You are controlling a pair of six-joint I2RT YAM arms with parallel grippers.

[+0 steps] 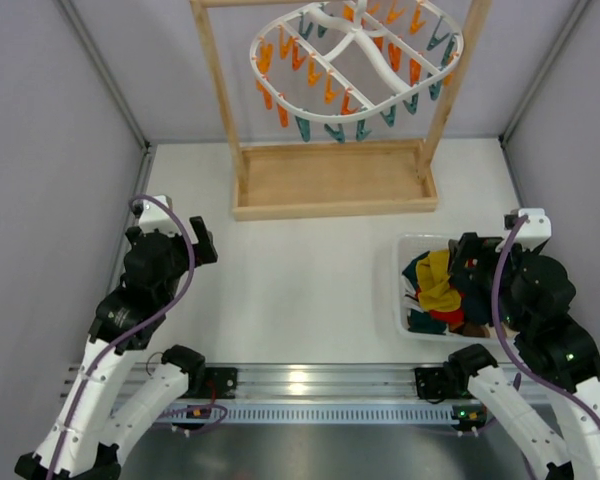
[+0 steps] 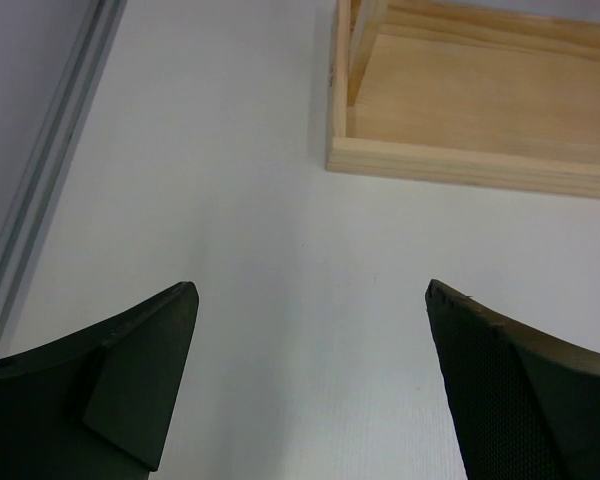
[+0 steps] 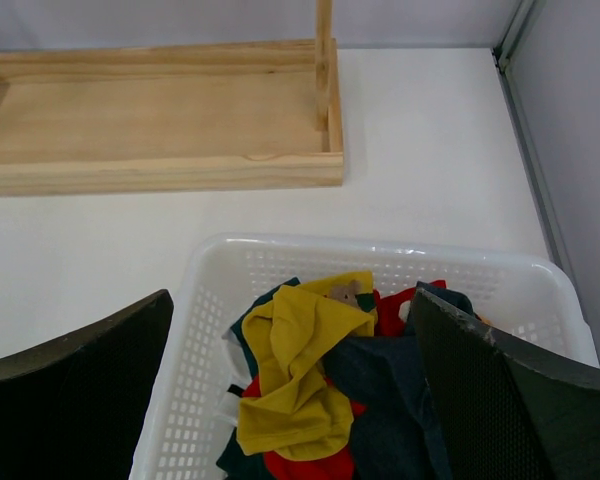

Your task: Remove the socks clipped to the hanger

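Top external view, socks [image 1: 438, 285] heaped in white basket [image 1: 404, 250], my right pincer [image 3: 292, 295] wide apart above them, left pincer [image 2: 310, 290] wide apart over table [image 2: 280, 200].

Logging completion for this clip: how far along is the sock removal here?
Done: the hanger has bare pegs, and the socks lie piled in the white basket. In hand: nothing; the left gripper and right gripper are open and empty. Left: nothing visible; no sock is clipped.

The hanger [image 1: 325, 112] is cropped at top; the basket [image 1: 400, 285] is half hidden.
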